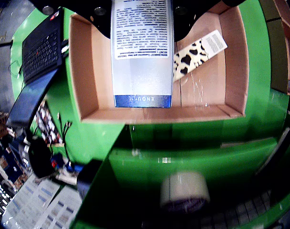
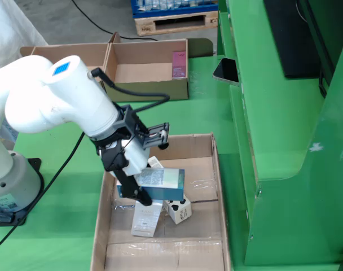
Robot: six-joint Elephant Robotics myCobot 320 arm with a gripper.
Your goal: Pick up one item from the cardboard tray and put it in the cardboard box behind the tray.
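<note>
The gripper (image 2: 139,189) is clamped on a flat pale grey carton with a blue end band and printed text (image 2: 160,184), carrying it lengthwise so the long faces lie between the jaws, probably because that gives the firmest hold on a slim package. In the fixed view the carton hangs just above the floor of the shallow cardboard tray (image 2: 214,169), clear of the other goods, so the lift looks begun but the carry not yet.

Below it lie a white rectangular packet (image 2: 144,220) and a small cow-patterned white and black box (image 2: 180,211), left loose on the tray bottom. In the wrist view the carton (image 1: 142,52) fills the middle, with the cow-patterned box (image 1: 195,55) just beside it on the right.

The open brown cardboard box (image 2: 149,84) sits well apart, farther back on the green table (image 2: 205,116), holding a small pink packet (image 2: 179,63).

The white arm (image 2: 58,96) reaches in from the left of the fixed view, its wrist bent steeply down and tilted toward the tray.
</note>
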